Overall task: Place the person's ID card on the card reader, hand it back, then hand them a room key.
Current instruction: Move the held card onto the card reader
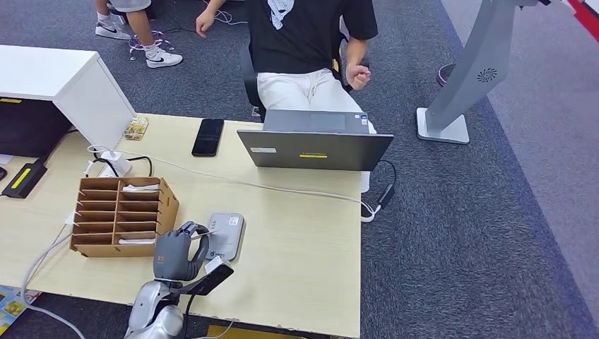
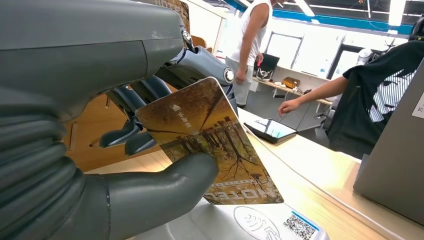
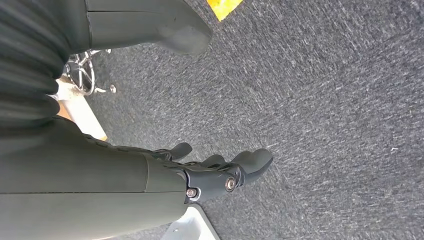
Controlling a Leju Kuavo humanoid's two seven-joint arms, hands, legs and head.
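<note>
Here the left hand (image 2: 150, 165) pinches the autumn-printed plastic card (image 2: 210, 145) just above the grey rounded card reader (image 1: 224, 236) at the pale wooden bench's (image 1: 304, 254) near left, where the shallow thumb-edge grip could let it slip.

Our left arm comes up from below with its wrist bent forward, and our left robot hand (image 1: 181, 254) pinches a card (image 2: 210, 142) between the thick thumb and the darker fingers (image 2: 131, 136), which curl behind it. Our right robot hand (image 3: 220, 172) hangs at our side, fingers loosely apart and holding nothing
</note>
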